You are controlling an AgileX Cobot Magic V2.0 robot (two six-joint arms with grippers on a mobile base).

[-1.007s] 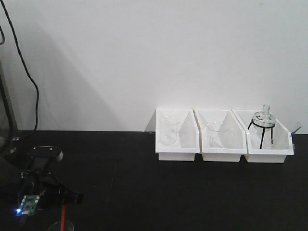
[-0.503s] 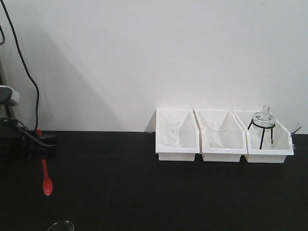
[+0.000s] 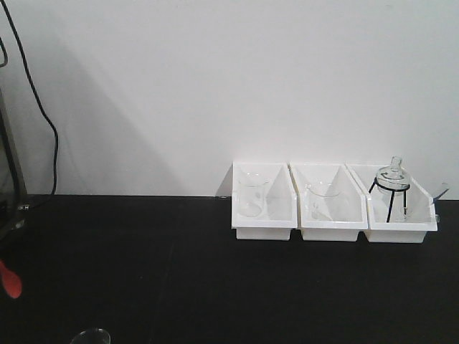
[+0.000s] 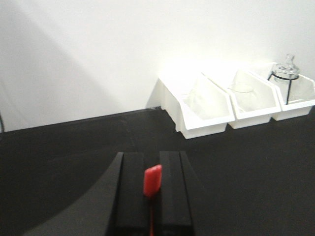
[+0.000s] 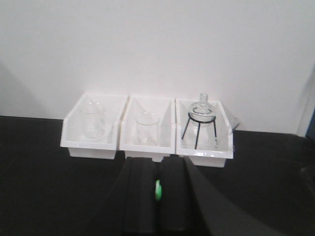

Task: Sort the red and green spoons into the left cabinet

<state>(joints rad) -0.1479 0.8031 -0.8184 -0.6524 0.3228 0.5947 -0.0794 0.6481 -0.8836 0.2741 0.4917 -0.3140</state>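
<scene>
1. Left tool, seen from its own wrist camera, is clamped narrow on the red spoon, whose blunt red end stands up between the two black fingers. Just ahead of the tool lies bare black counter. Further ahead and off to the tool's right, three white bins sit in a row against the white wall, well apart from the tool. A clear beaker stands in the middle bin, and a glass flask on a black tripod stands in the farthest.
2. Right tool, seen from its wrist camera, is closed narrow on the green spoon; only a small green piece shows in the slit between the fingers. The bins stand straight ahead, well beyond the fingertips: a beaker in the left one, another in the middle, the flask on its tripod to the right.
3. In the front view only the red spoon's bowl shows, at the left margin and well apart from the bins. A glass rim sits at the bottom edge, and a black cable hangs down the wall.
</scene>
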